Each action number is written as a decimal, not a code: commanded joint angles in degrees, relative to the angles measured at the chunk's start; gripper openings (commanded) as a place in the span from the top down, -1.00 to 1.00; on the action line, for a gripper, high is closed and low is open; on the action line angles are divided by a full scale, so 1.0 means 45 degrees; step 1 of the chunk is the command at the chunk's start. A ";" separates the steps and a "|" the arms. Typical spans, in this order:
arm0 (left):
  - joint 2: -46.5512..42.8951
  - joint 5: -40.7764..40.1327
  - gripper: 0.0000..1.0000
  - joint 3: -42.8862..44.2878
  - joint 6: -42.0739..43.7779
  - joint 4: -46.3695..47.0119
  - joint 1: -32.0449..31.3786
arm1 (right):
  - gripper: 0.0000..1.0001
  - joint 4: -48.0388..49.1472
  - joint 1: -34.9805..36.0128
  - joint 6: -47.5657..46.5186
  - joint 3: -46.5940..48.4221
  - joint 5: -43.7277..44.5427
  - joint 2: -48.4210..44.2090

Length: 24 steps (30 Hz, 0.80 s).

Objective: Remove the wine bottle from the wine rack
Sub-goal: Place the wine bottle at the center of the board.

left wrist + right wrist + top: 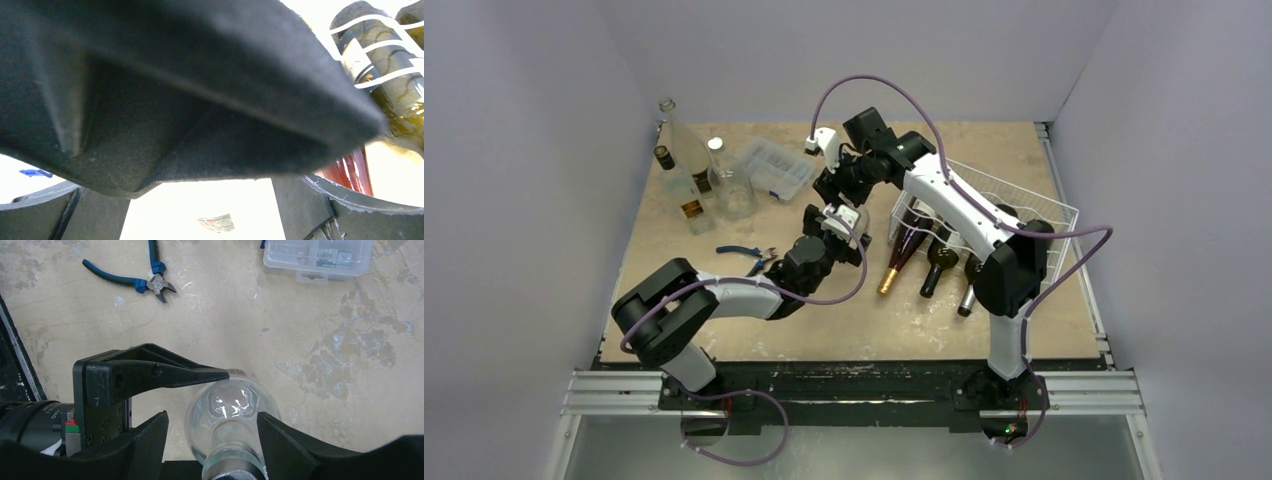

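Observation:
A clear glass wine bottle point(230, 410) stands upright on the table, seen from above in the right wrist view. My right gripper point(212, 416) is open, with a finger on each side of the bottle's neck and a gap on the left. My left gripper point(836, 222) is open wide, and one of its fingers point(150, 375) touches the bottle's shoulder. In the top view both grippers hide the bottle; my right gripper point(834, 185) is just beyond the left one. The white wire wine rack point(1024, 200) lies to the right, holding dark bottles point(939, 262). A close black part blocks most of the left wrist view.
Blue pliers point(749, 255) point(145, 282) lie left of the grippers. A clear plastic compartment box point(774, 165) point(317, 255) sits at the back. Glass bottles point(689, 175) and a jar point(734, 190) stand at the far left. White walls enclose the table.

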 commanded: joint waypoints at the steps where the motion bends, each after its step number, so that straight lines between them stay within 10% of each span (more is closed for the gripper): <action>1: -0.0746 0.0439 -1.00 -0.0347 -0.0476 0.1063 -0.0004 | -0.45 -0.0175 0.0078 0.0279 -0.0055 -0.0384 -0.0819; 24: -0.1778 0.1921 -1.00 -0.0896 -0.0263 0.0526 -0.0119 | -0.82 -0.0097 -0.0012 0.0478 -0.0016 -0.0308 -0.2503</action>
